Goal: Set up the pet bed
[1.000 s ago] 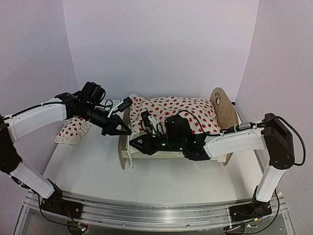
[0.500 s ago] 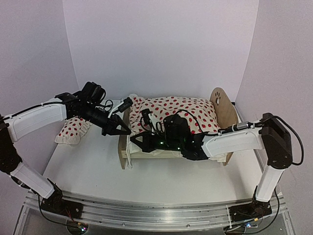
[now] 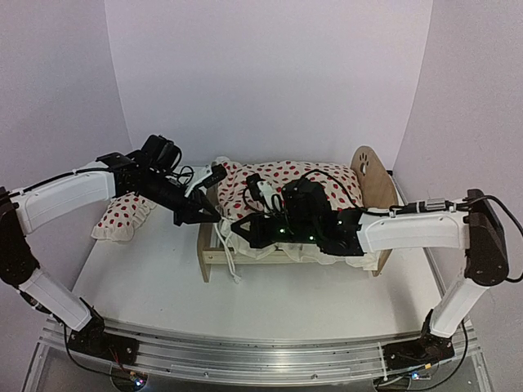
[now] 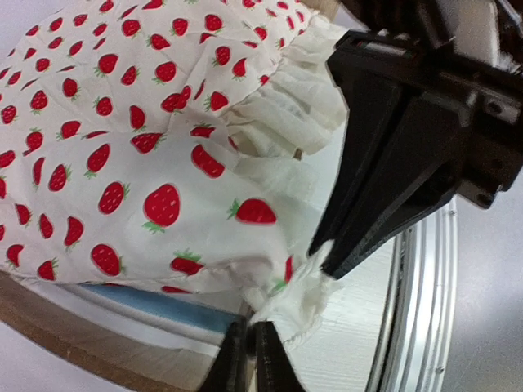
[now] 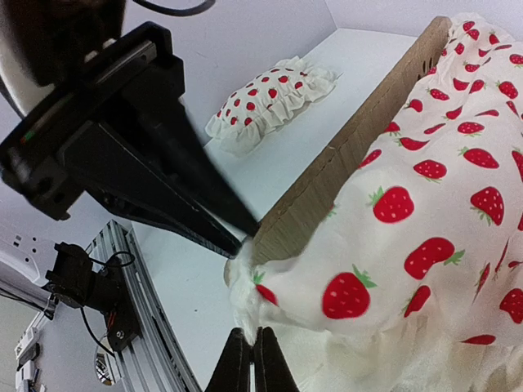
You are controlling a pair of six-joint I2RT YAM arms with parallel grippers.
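- Red-dotted white blanket point(image 3: 302, 181) is lying over the pet bed point(image 3: 245, 256), which is standing mid-table point(image 3: 163, 278).
- Right gripper point(image 3: 232, 232) is pinching the blanket's ruffled corner by the footboard point(image 5: 343, 163).
- Left gripper point(image 3: 214, 219) is touching that corner, its grip unclear.
- Blanket-spreading is seemingly underway; next is likely calling for drawing the corner taut, gently.

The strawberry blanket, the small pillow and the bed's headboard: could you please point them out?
strawberry blanket point(image 4: 122, 122), left wrist view, printed top.
small pillow point(image 3: 122, 214), top external view, its middle.
headboard point(image 3: 372, 189), top external view, below paw cutout.
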